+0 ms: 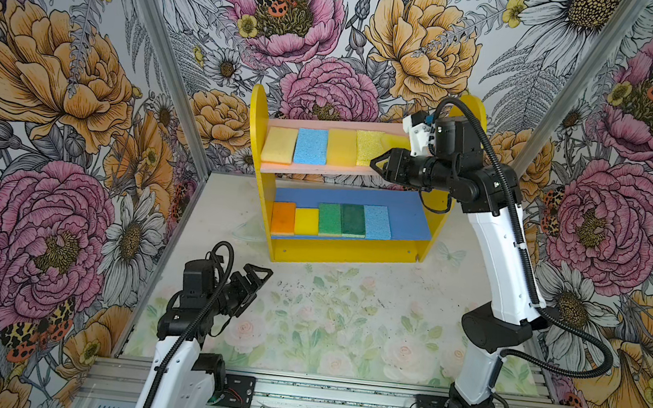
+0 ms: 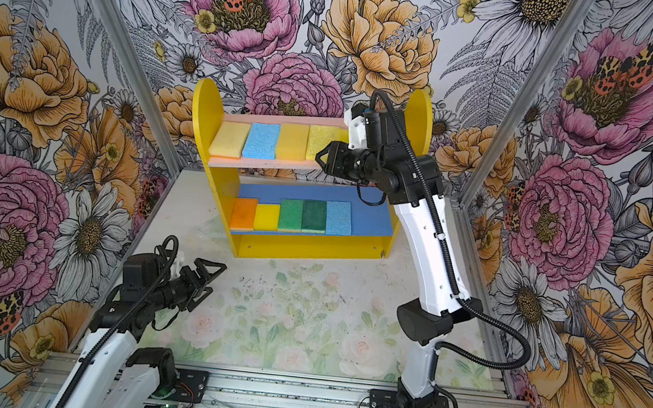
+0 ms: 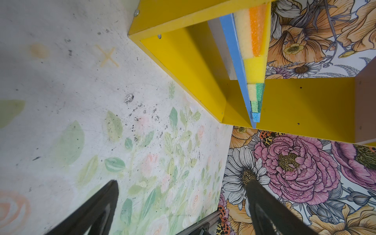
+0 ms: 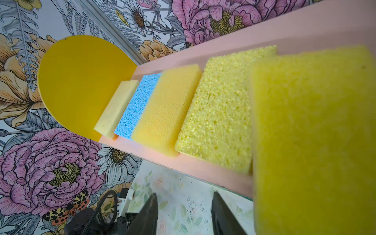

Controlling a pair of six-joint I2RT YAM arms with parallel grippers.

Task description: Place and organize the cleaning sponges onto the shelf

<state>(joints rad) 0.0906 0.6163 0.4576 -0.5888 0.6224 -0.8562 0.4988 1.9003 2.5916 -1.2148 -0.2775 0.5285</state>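
Shelf (image 1: 256, 121) at far edge of table (image 1: 345, 320). Pink upper board (image 1: 325, 123): upper row of sponges (image 1: 341, 147), four yellow, one light blue. Blue lower board (image 1: 411, 219): lower row (image 1: 330, 219) along front edge, orange, yellow, green, green, light blue.

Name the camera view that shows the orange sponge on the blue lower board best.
A top view: the orange sponge lies with its whole upper face showing, leftmost on the blue lower board; both top views show this. The left wrist view shows that sponge edge-on only. The right wrist view does not show it.
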